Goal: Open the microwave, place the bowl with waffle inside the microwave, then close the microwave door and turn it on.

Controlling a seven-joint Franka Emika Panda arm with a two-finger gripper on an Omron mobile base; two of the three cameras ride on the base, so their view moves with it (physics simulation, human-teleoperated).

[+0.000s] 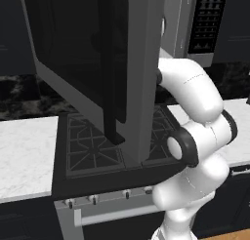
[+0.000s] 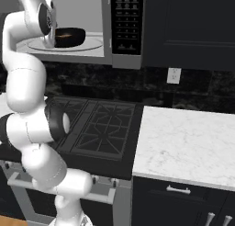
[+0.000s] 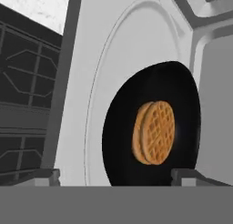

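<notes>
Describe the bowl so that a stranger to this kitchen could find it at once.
Look above the stove into the open microwave. On its round glass plate sits a shallow black bowl, the one dark thing there, with a golden waffle inside.

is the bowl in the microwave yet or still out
In. The bowl with the waffle sits on the round turntable inside the microwave; the microwave door stands open.
</notes>
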